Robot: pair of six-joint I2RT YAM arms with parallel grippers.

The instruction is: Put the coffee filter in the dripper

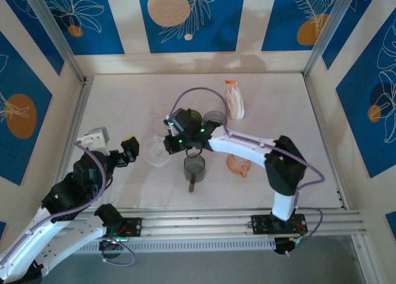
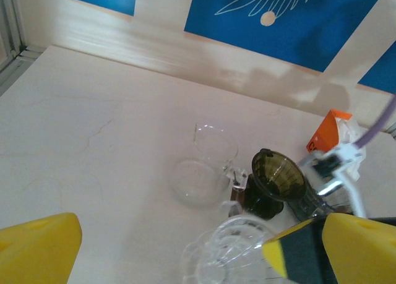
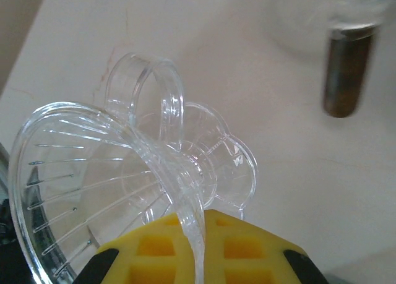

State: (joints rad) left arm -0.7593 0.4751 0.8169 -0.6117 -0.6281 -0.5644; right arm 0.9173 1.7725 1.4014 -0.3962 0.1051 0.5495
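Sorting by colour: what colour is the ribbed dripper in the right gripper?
Colourless, transparent ribbed plastic dripper; best in right wrist view.

clear dripper (image 3: 80,191): see-through, shiny, smooth with thin ribs | right fingers (image 3: 247,250): yellow plastic, dull | tabletop (image 2: 93,123): pale, matt, faint cracks | dark dripper (image 2: 278,172): smoky see-through, glossy | rail (image 1: 204,222): bare metal, grooved, slight shine | back wall (image 1: 185,43): printed, flat, matt

clear dripper (image 3: 93,172) cut off at lower edge, brown handle (image 3: 346,73) blurred
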